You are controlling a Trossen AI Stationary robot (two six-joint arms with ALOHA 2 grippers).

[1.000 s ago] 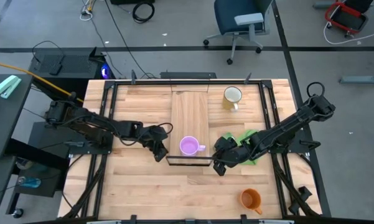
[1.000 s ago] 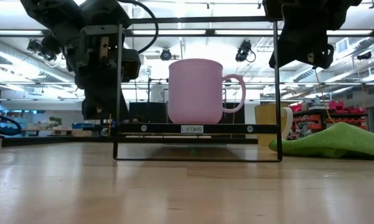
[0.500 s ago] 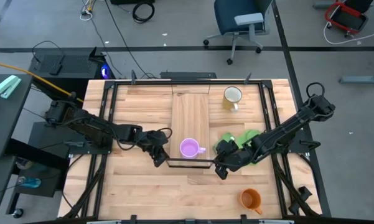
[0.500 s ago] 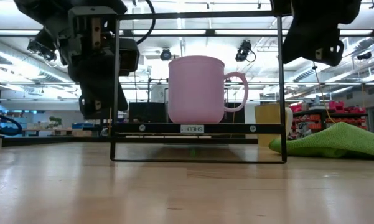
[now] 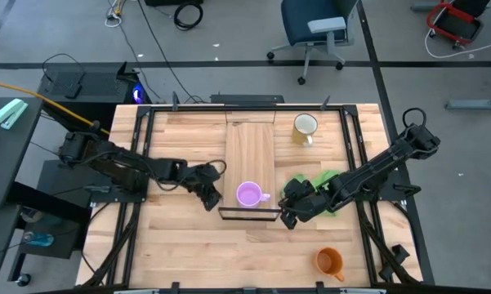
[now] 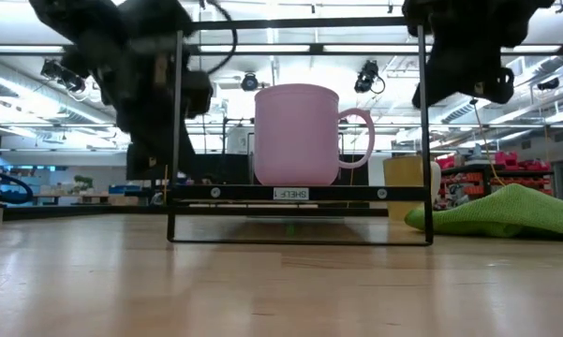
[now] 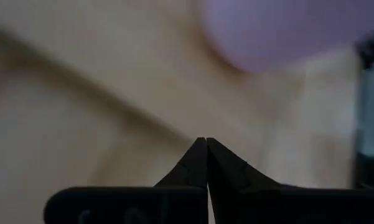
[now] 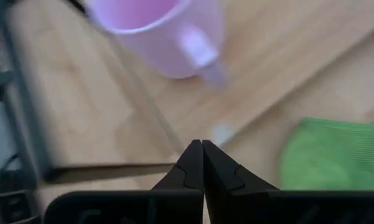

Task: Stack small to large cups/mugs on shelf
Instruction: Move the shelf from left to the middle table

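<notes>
The small light-purple mug stands upright on the near end of the light-wood shelf, handle toward the table's right, and shows between the black frame posts in the low view. The pale yellow mug stands on the table right of the shelf's far end. The orange mug stands near the table's near right corner. My left gripper is shut beside the frame's left corner. My right gripper is shut beside the frame's right corner. My left gripper's shut fingers hold nothing between them; whether they touch the shelf's frame I cannot tell. My right gripper's shut fingers hold nothing between them; whether they touch the frame I cannot tell.
A green cloth lies on the table right of the shelf, under my right arm. Black rails run along the table's left and right sides. Bare table lies in front of the shelf's frame.
Both grippers have dipped toward the table's near edge and come back a little, staying shut. The shelf's frame, with the purple mug upright on it, now stands slightly nearer the near edge than a second ago.
</notes>
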